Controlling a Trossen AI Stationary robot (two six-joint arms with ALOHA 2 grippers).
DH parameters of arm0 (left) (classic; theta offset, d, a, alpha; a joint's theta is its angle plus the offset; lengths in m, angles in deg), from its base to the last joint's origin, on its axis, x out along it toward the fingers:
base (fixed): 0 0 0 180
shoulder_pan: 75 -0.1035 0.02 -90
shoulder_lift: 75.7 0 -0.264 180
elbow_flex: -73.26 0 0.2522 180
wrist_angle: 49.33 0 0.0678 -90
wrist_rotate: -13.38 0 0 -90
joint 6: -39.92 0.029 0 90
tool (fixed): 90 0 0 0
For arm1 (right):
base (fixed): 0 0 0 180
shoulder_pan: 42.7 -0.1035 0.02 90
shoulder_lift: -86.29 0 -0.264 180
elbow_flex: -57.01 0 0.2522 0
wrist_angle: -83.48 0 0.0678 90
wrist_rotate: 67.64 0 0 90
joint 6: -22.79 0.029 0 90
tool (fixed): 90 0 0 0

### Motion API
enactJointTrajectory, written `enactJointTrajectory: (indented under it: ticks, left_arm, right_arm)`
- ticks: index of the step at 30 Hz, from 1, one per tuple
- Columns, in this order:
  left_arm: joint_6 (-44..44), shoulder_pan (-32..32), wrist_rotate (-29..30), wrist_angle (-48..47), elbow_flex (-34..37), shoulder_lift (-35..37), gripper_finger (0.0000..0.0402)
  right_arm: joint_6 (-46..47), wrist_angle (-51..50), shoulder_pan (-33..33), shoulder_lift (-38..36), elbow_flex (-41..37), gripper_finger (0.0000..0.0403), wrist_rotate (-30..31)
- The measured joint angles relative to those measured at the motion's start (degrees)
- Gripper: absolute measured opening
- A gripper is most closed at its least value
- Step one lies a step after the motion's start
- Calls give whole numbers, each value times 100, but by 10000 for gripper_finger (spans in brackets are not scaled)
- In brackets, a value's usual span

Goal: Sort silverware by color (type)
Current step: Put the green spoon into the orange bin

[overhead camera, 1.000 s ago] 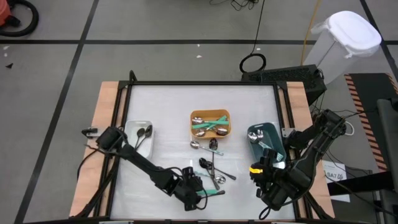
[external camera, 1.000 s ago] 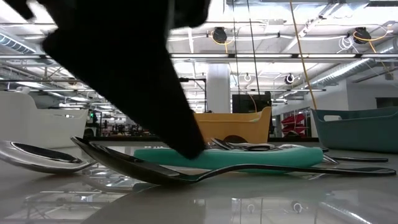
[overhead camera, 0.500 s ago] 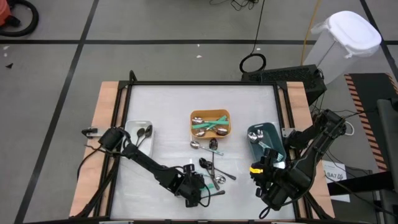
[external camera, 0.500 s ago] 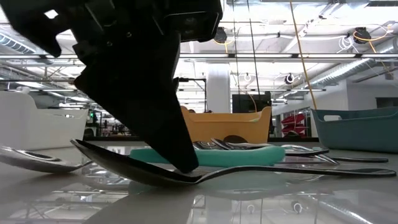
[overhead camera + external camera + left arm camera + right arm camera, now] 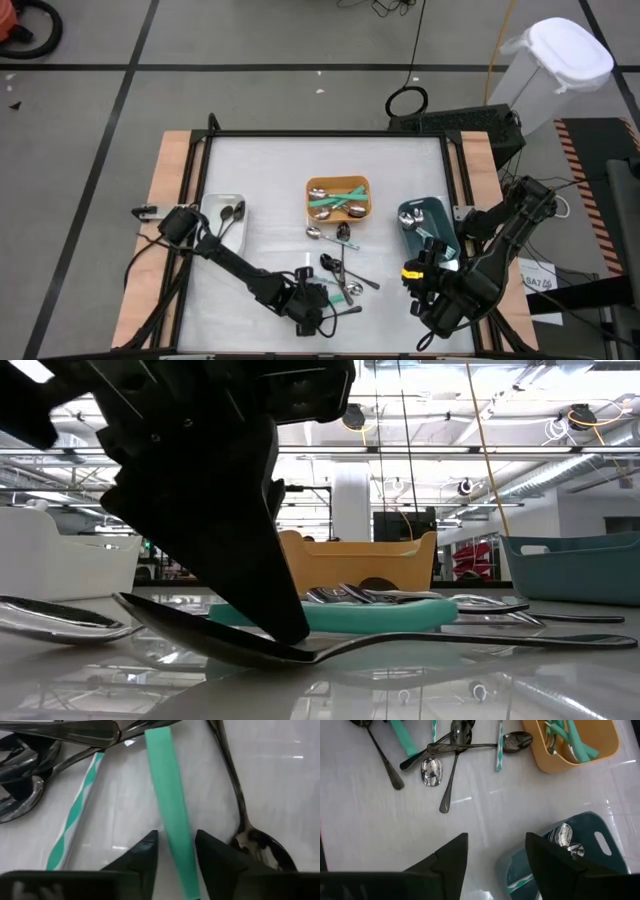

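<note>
From above I see my left gripper (image 5: 312, 303) low over the near edge of the table (image 5: 270, 170), at the loose pile of silverware (image 5: 340, 270) just in front of the orange bin (image 5: 338, 183). More pieces lie in that bin, in the white bin (image 5: 212, 208) to its left and in the dark teal bin (image 5: 440, 232) to its right. My right gripper (image 5: 425, 285) waits by the teal bin's near end.

At table height, the left gripper's dark finger (image 5: 250, 580) comes down to touch the table in front of a teal-handled utensil (image 5: 380, 615), with a black spoon (image 5: 230, 645) lying nearer the camera and a silver spoon (image 5: 60, 618) off to one side.

From my left wrist, the fingers (image 5: 142, 857) stand apart on either side of the solid teal handle (image 5: 170, 805) — around it, but whether they pinch it I can't tell. A striped teal-and-white handle (image 5: 75, 815) lies just beside, and a dark spoon (image 5: 250, 835) on the other side.

From my right wrist, the fingers (image 5: 450, 857) are spread with nothing between them — below lie the pile, the orange bin and the teal bin.
</note>
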Motion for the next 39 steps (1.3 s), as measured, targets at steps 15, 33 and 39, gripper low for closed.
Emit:
enactJointTrajectory:
  ticks: [15, 33, 39]
  left_arm:
    - [-163, -221, 97, -1013, -786, -81, 45]
    - [399, -541, 478, -1684, -2458, -59, 45]
    - [826, -565, 768, -1716, -3151, -50, 45]
  right_arm:
    - [-149, -76, 4, 0, 0, 192, -25]
    - [-162, 1302, 15, -452, 4, 192, -34]
    - [-777, 2131, 13, -896, 6, 192, 287]
